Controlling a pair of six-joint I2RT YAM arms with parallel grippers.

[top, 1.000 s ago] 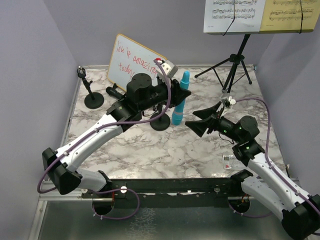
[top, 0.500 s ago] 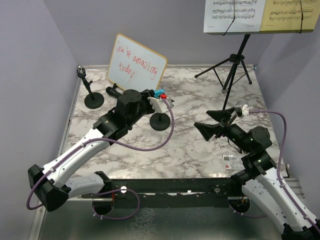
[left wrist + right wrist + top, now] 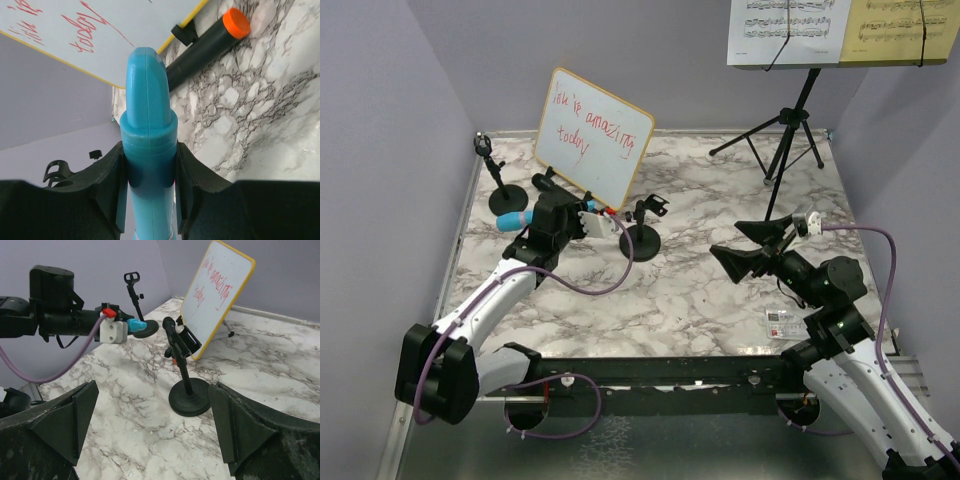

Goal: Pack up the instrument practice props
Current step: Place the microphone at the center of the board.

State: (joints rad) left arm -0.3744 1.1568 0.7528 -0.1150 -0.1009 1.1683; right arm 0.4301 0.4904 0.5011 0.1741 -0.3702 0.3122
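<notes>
My left gripper (image 3: 528, 224) is shut on the blue microphone (image 3: 510, 221), held roughly level and low at the table's left, next to the left mic holder (image 3: 507, 200). In the left wrist view the blue microphone (image 3: 147, 90) sits between both fingers (image 3: 107, 175). The black microphone (image 3: 545, 184) with an orange end lies by the whiteboard's foot; it also shows in the left wrist view (image 3: 207, 47). The second mic holder (image 3: 641, 242) stands mid-table, empty. My right gripper (image 3: 750, 250) is open and empty, facing that holder (image 3: 190, 397). White (image 3: 788, 28) and yellow sheet music (image 3: 905, 28) rest on the tripod music desk (image 3: 788, 130).
A wood-framed whiteboard (image 3: 592, 135) with red writing leans at the back left. A small flat white packet (image 3: 780, 322) lies near the front right edge beside my right arm. Purple walls close in the left, back and right sides.
My left arm has swung from the table's middle to the left, carrying the blue microphone from upright down to level by the left holder. My right arm has drawn back slightly.
</notes>
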